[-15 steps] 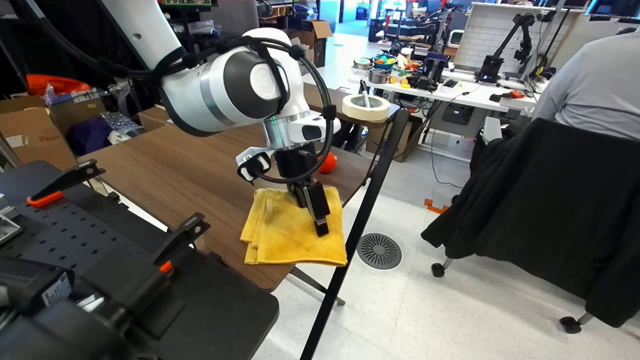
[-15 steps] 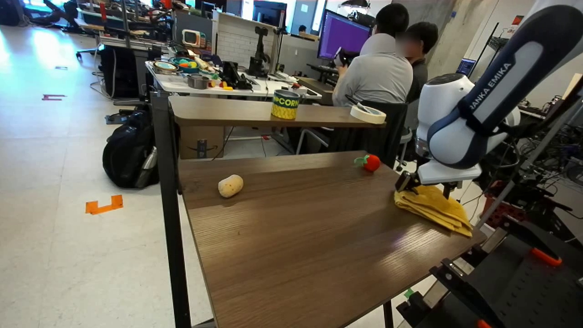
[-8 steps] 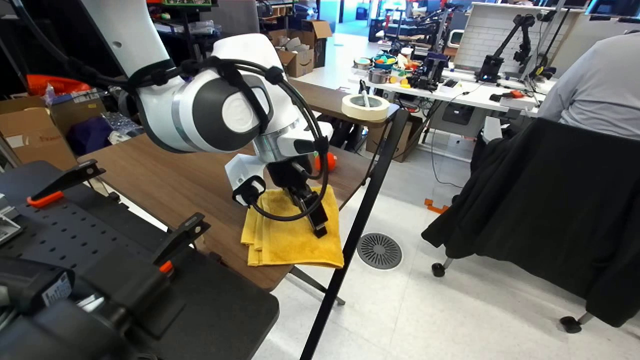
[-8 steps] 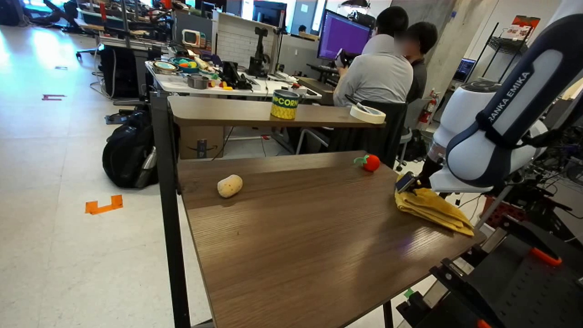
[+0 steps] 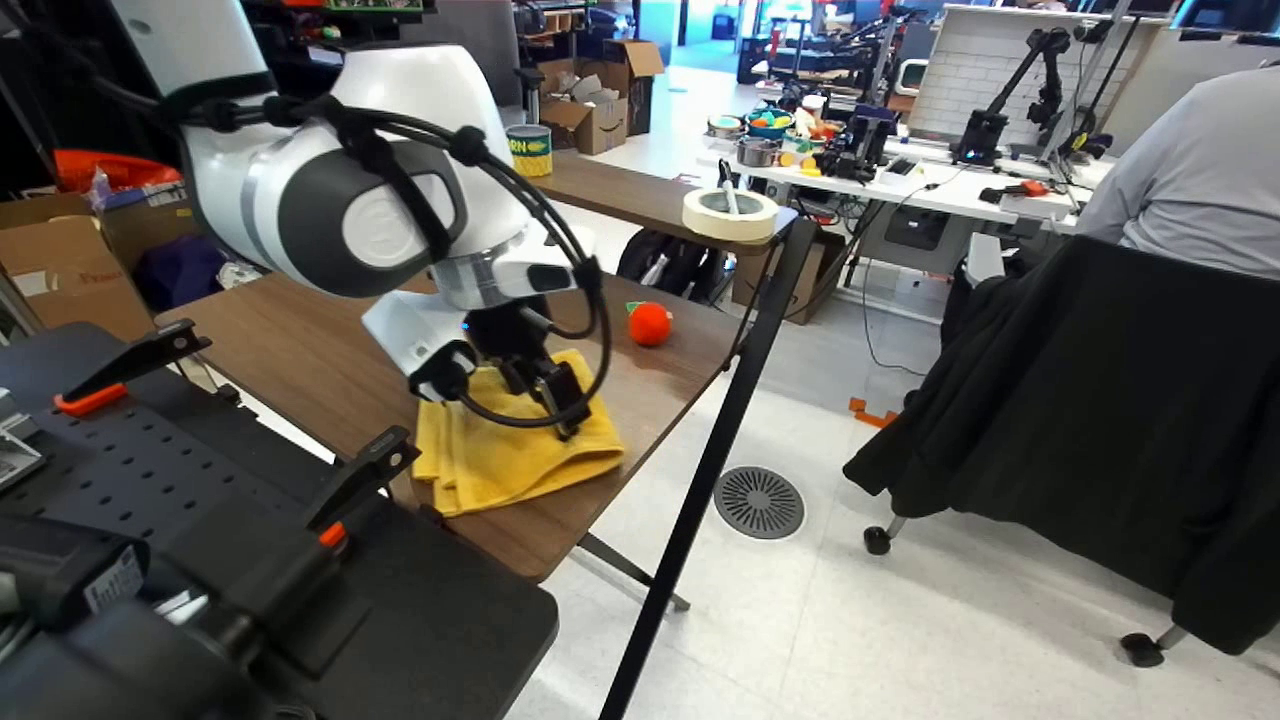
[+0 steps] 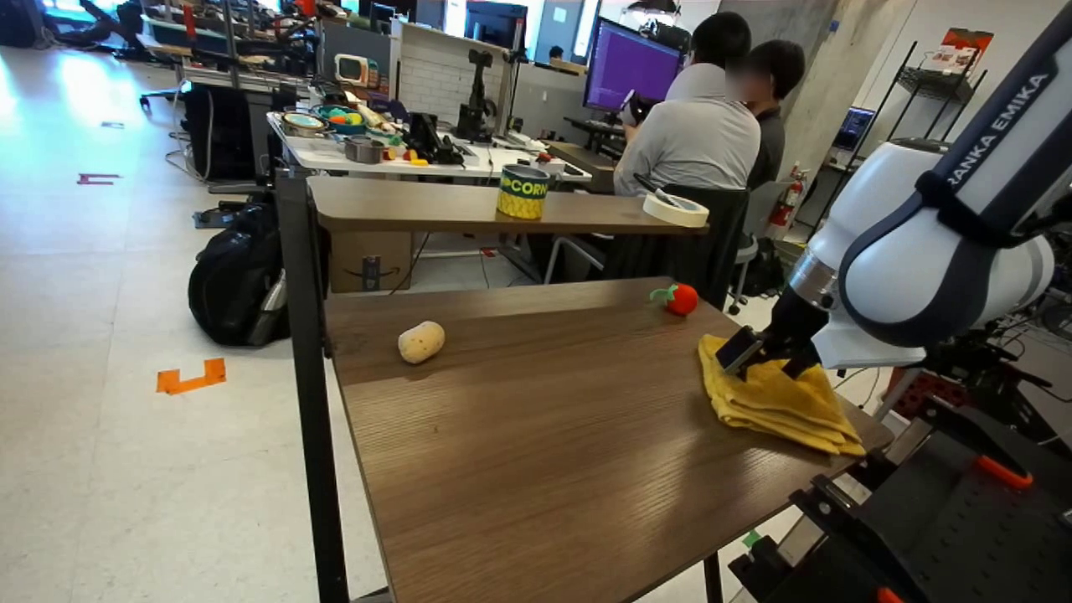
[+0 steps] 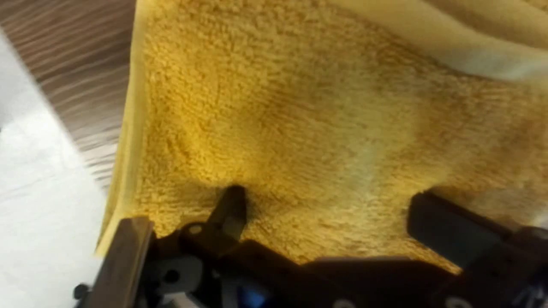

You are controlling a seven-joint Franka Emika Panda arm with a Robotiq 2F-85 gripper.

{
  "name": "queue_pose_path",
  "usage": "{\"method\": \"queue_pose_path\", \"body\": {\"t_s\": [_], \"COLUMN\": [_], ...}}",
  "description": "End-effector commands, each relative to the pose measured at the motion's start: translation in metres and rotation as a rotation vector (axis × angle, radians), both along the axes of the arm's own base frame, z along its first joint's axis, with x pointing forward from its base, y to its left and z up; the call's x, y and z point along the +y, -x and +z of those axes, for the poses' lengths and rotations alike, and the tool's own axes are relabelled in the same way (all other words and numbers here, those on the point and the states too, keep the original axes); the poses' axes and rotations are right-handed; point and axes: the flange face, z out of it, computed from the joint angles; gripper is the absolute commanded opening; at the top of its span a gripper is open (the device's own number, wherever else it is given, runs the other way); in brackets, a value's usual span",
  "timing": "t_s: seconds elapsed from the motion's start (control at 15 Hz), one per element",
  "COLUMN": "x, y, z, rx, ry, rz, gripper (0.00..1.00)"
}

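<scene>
Woodgrain tabletop (image 6: pixel 544 435), folded fuzzy cloth (image 6: pixel 775 404).

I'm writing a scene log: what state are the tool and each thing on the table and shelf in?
Yellow cloth: folded in layers, slightly rumpled, on the table
Tool: open, against the cloth
Red toy: tipped, leafy top to one side
Potato: lying on its side
Can: upright on the shelf, open or shut unclear
Tape roll: lying flat
Pen: tilted in the roll's hole
</scene>
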Motion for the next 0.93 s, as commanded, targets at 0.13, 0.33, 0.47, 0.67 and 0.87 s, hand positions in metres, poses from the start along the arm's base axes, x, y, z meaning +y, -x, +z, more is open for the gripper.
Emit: {"method": "queue_pose_path", "body": {"t_s": [0.13, 0.33, 0.47, 0.67, 0.87], "x": [0.118, 0.124, 0.107, 0.089, 0.096], "y": [0.008, -0.028, -0.060, -0.107, -0.123], "z": [-0.026, -0.032, -0.030, -0.022, -0.028], "rx": [0.181, 0.168, 0.125, 0.047, -0.022], "ry": [-0.149, -0.181, -0.200, -0.255, -0.284], "rz": [0.047, -0.087, -0.199, -0.341, -0.431], "gripper": [1.00, 1.00, 1.00, 1.00, 1.00]}}
